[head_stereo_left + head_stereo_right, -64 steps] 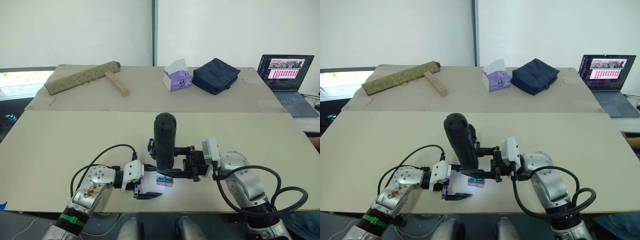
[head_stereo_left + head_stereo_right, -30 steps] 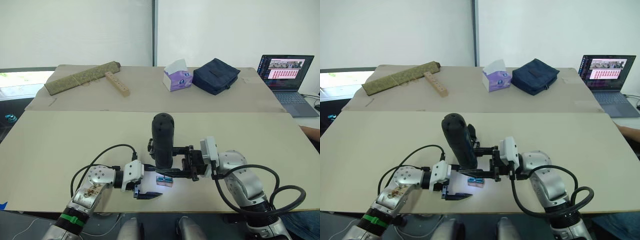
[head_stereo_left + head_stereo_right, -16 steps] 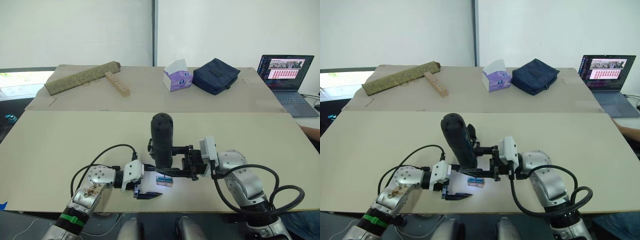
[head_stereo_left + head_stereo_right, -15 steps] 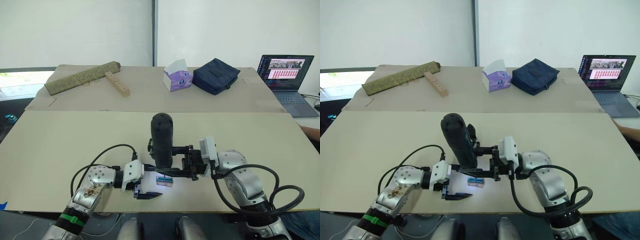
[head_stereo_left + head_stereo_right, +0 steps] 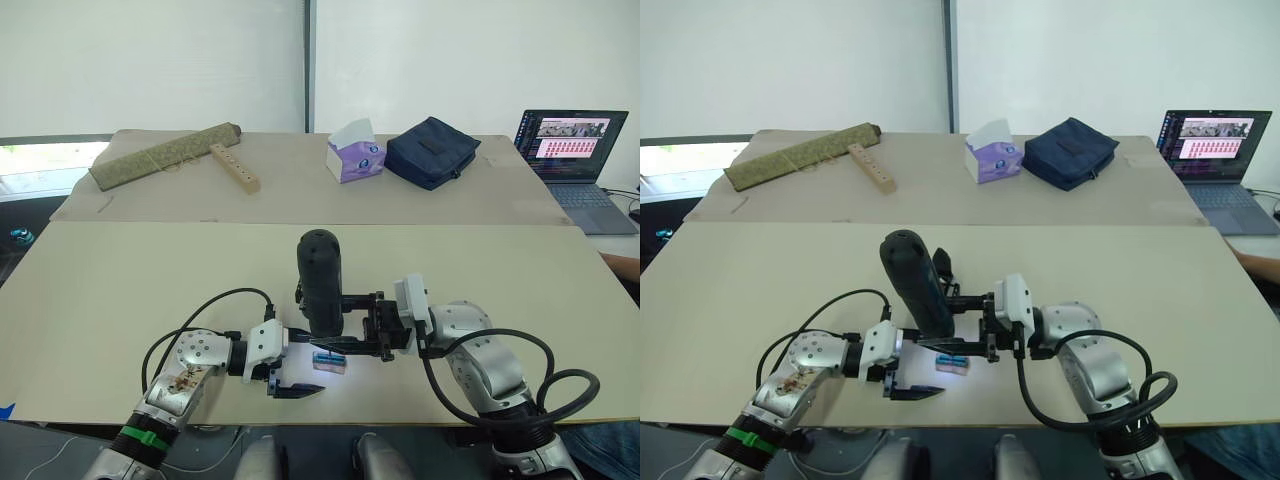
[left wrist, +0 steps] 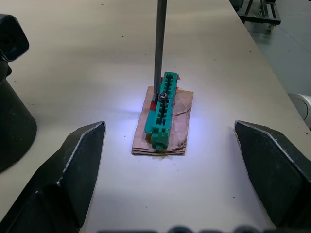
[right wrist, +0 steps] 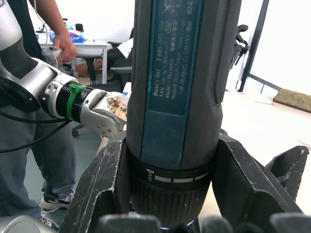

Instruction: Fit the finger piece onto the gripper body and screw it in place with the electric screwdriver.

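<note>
Right claw (image 5: 352, 322) clenched on the screwdriver (image 5: 320, 280), fingers (image 7: 245, 182) pressed against both sides of the barrel just above its collar. Tool stands near upright, rounded end up, leaning slightly toward the robot's left. Bit (image 6: 159, 46) comes down onto the small green strip (image 6: 162, 109), tip at a screw head on the strip's far half; the tool's light pools on the table (image 5: 150, 270) around it.

Left claw (image 5: 296, 365) spread wide and empty, low over the near table edge, one finger (image 6: 73, 165) on each side of the strip and well clear of it.

Gripper body (image 5: 300, 291) sits on the table just behind the screwdriver, mostly hidden by it. Finger piece: cannot pick it out.

Change over the last two seconds: the screwdriver's top has drifted toward the robot's left and the right wrist has followed; the bit tip has stayed on the strip. Left claw has not moved.

Reading: the tool is probably being settled onto a screw to lift it from the strip. Fitting and fastening appear not yet begun.

Farther out: tissue box (image 5: 354, 150), dark pouch (image 5: 432, 150), laptop (image 5: 575, 150).
</note>
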